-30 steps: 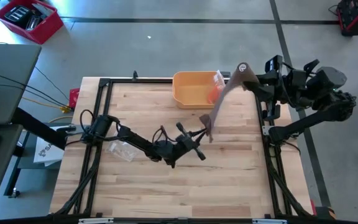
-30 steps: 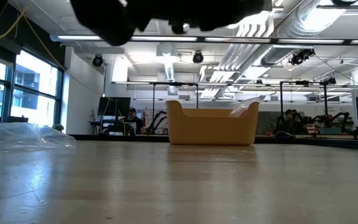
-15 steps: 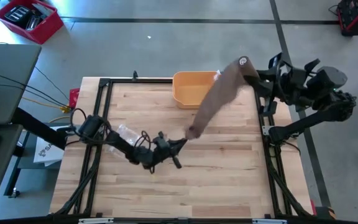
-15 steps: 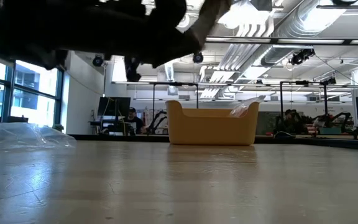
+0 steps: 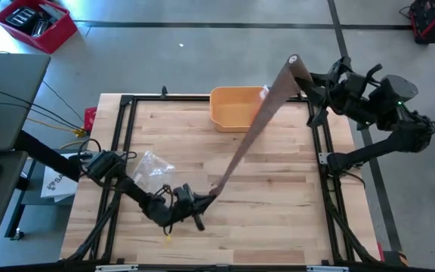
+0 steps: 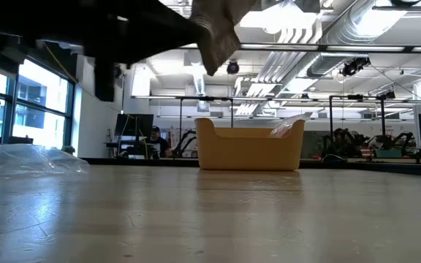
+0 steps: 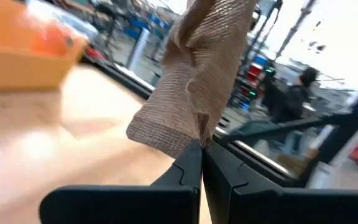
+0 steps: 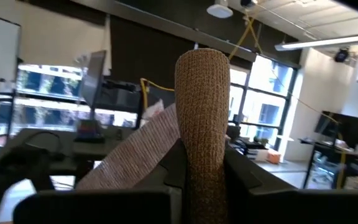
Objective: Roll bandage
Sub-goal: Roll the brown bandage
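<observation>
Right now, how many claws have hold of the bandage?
2. The left claw pinches the bandage's loose end over the table's near middle; the right claw grips the roll above the far right corner.

Bandage [image 5: 251,132]: tan-brown, fine woven mesh texture, uniform along strip and roll.
Bin [image 5: 234,109]: yellow-orange, plain; orange item inside, cannot tell what.
Table [image 5: 278,196]: light wood, plank stripes, black frame around edge.
Bag [image 5: 153,165]: clear, crinkled, shiny highlights.
Arms, both grippers: matte black.
Floor: grey, dark line across.
Crate [image 5: 32,23]: red, dark contents.
</observation>
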Controlling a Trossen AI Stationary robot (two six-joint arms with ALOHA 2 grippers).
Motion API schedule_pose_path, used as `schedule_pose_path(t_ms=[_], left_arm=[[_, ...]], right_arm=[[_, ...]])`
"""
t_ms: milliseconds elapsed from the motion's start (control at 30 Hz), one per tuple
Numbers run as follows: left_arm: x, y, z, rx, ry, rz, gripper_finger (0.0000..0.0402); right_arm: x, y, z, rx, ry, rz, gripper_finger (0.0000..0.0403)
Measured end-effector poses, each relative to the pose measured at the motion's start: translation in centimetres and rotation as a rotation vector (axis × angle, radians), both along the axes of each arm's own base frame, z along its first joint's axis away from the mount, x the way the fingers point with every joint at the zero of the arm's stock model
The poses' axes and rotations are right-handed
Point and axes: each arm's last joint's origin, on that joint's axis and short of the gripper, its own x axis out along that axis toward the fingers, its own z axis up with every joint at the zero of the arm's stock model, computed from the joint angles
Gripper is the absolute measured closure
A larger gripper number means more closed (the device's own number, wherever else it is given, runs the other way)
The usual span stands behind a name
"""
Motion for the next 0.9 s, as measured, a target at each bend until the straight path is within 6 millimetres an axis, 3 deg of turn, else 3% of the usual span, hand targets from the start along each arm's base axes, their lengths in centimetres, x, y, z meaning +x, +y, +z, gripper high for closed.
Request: schedule_pose_path(t_ms=[300,500,767,900], left_arm=[[-3.9,-4.7,-2.2,-0.136,0.089,-0.177,0.0401],[-6.3,-6.7,-3.1,-0.198,0.122,-0.248,0.0401],[-7.5,-8.2,-2.8,-0.182,0.125,-0.281,0.0401],[-6.9,-8.7,-1.8,-0.137,0.101,-0.235,0.0401]], right_arm=[[-0.8,-1.8,0.1,0.0,-0.005,-0.127,0.0363],[-1.5,-2.5,0.0,0.0,0.017,-0.186,0.0363],[-2.2,-3.5,-0.1,-0.007,0.029,-0.267,0.0363],[-2.3,-3.6,-0.3,0.013,0.035,-0.206,0.0363]])
